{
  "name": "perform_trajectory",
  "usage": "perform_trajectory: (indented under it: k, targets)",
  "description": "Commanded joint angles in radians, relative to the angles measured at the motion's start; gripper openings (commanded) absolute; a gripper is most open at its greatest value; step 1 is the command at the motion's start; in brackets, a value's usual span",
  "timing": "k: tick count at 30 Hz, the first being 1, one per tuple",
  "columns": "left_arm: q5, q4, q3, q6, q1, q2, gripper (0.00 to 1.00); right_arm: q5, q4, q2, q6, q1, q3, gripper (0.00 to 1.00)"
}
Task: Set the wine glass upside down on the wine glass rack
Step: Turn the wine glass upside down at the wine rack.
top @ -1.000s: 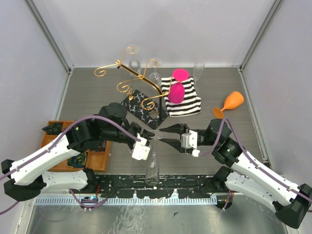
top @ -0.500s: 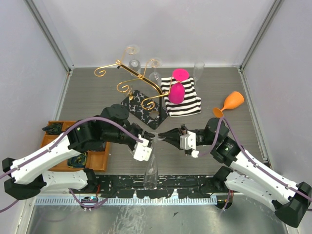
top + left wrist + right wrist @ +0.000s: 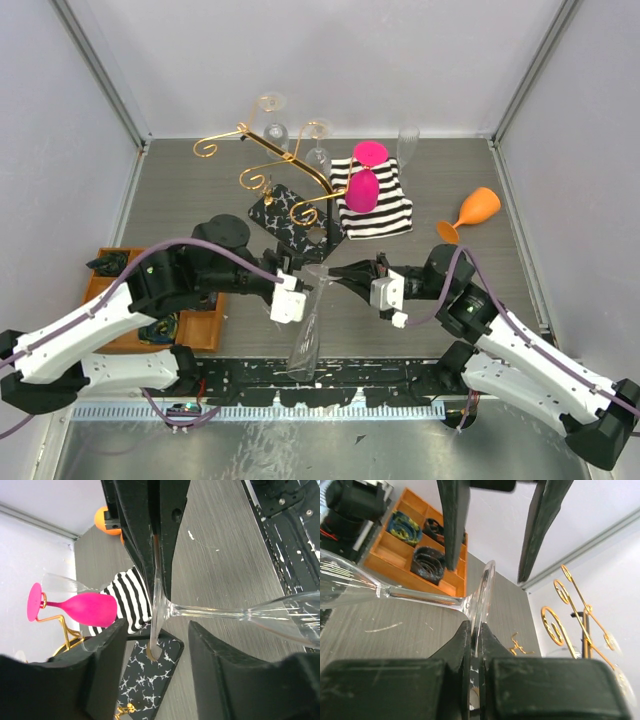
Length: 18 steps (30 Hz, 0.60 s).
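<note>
- The wine glass rack (image 3: 262,160) stands at the back of the table (image 3: 180,200), well apart from both arms. A pink glass (image 3: 362,188) appears to hang on its right side and clear glasses (image 3: 276,130) sit at the far hooks. The curled hooks on the left and near side look free, so I would aim there.
- The wine glass (image 3: 305,335) is in the air between the two arms, near the front edge of the table. It is steeply tilted, with its bowl (image 3: 303,352) toward the arm bases and its foot (image 3: 482,595) toward the rack.
- This looks like a hand-over. To do it well, the left arm should back straight off without brushing the stem (image 3: 210,612).
- The right arm should then carry the glass slowly. A pinch on a thin glass rim gives little hold against the weight of the bowl, so the glass could pivot or slip.
- For the hook, the foot should go in first with the stem in the slot and the bowl hanging below.
- The left gripper (image 3: 156,640) is spread wide. Its fingers (image 3: 454,525) stand on either side of the foot, and I can see no contact with the glass.
- The right gripper (image 3: 476,630) is closed down narrow, with its fingers (image 3: 460,645) pinching the rim of the foot edge-on.
</note>
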State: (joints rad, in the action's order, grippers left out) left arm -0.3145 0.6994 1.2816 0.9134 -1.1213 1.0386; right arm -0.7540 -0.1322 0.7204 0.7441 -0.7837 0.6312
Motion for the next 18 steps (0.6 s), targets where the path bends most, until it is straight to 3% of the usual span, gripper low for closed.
perform_trajectory:
  k: [1, 6, 11, 18]
  targets:
    - [0.023, -0.079, -0.035, -0.154, -0.003, -0.068, 0.64, 0.120, 0.030, -0.036, 0.073, -0.003, 0.049, 0.01]
    - [0.111, -0.189, -0.131, -0.342, -0.003, -0.165, 0.70, 0.241, 0.048, -0.032, 0.107, -0.003, 0.059, 0.01]
    - [0.219, -0.253, -0.178, -0.551, -0.004, -0.218, 0.63, 0.327, -0.016, 0.014, 0.122, -0.004, 0.073, 0.01]
    - [0.424, -0.462, -0.277, -0.845, -0.003, -0.226, 0.62, 0.324, -0.177, 0.054, 0.219, -0.004, 0.043, 0.01]
